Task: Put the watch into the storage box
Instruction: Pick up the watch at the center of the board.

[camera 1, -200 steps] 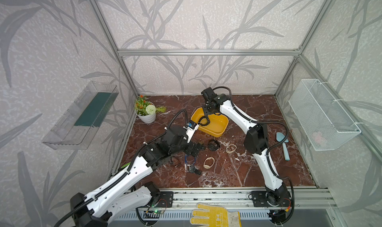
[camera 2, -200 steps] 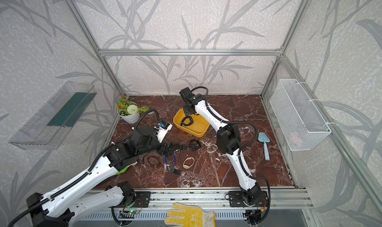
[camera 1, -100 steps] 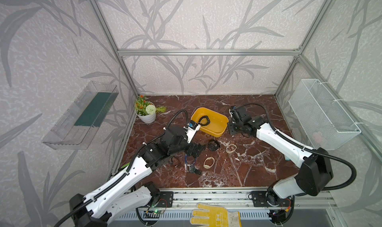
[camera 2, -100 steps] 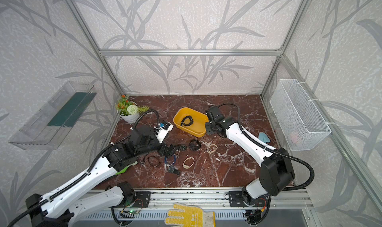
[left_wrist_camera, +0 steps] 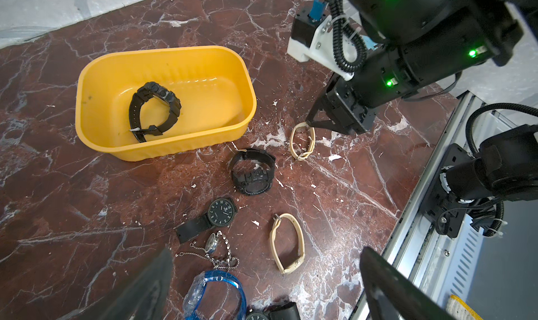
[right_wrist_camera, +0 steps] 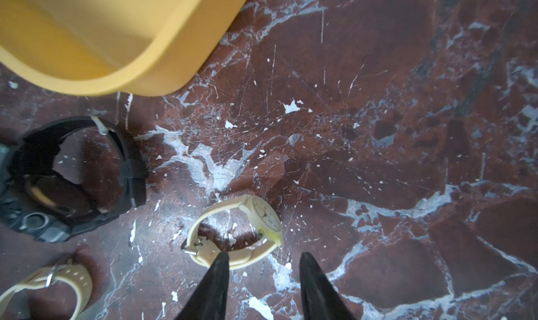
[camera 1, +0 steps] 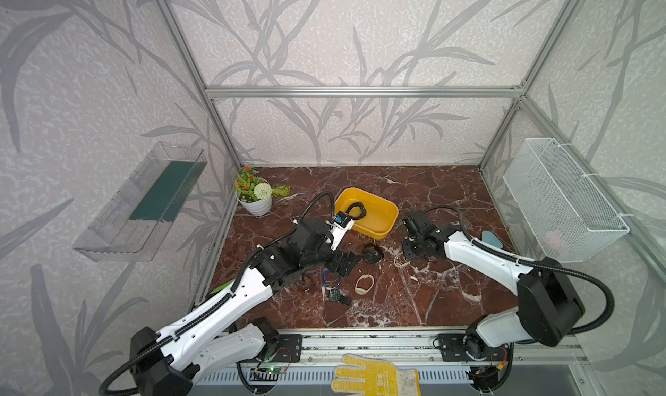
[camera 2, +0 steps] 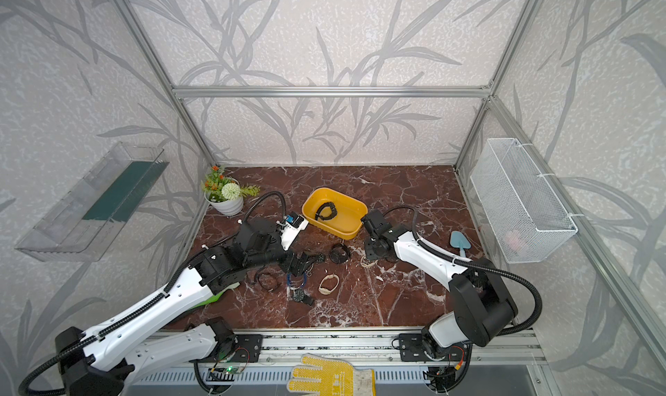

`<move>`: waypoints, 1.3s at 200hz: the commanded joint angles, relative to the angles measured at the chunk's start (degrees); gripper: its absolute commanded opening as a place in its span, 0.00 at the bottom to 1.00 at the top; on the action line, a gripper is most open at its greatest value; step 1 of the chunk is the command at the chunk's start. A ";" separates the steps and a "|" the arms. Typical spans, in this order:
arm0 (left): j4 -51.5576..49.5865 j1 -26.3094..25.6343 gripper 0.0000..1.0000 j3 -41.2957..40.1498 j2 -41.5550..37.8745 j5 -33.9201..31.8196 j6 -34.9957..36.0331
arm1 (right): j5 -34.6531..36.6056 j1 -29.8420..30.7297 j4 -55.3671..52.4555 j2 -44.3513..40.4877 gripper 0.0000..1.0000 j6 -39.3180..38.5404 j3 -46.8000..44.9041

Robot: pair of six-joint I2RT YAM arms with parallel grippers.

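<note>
Beside the box [camera 1: 374,232], low over the floor [right_wrist_camera: 407,129], the right gripper [right_wrist_camera: 263,257] stood with its jaws partly apart and nothing between them. The step in hand looked like the pick of the cream watch [right_wrist_camera: 263,216]. It lay on its side just clear of the box, strap buckled into a loop, dial facing sideways. In the right wrist view one fingertip [right_wrist_camera: 222,263] overlapped the near strap, while the other stood clear past the dial. Whether that tip touched the strap I could not tell. So the watch lay just ahead of the jaws and off to one side, not centred. A good grasp would likely need the gripper shifted so that one finger went inside the loop and one outside. It could then lower to pinch the strap near the dial, without nudging the digital watch [right_wrist_camera: 43,210] nearby. A black watch [left_wrist_camera: 157,89] already lay in the box. The left gripper [camera 1: 344,264] hung wide open and empty over the other watches.
</note>
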 commanded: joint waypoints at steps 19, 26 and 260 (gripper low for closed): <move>0.18 -0.13 0.98 0.25 0.60 4.72 0.73 | 0.28 0.18 3.60 4.05 0.37 0.99 -0.95; 0.18 -0.13 0.98 0.32 0.85 5.66 0.73 | 0.43 0.14 3.89 4.67 0.37 0.95 -0.83; -1.21 -0.13 0.98 1.04 0.93 0.13 0.81 | 6.91 1.98 -1.93 -2.86 0.00 -2.61 6.55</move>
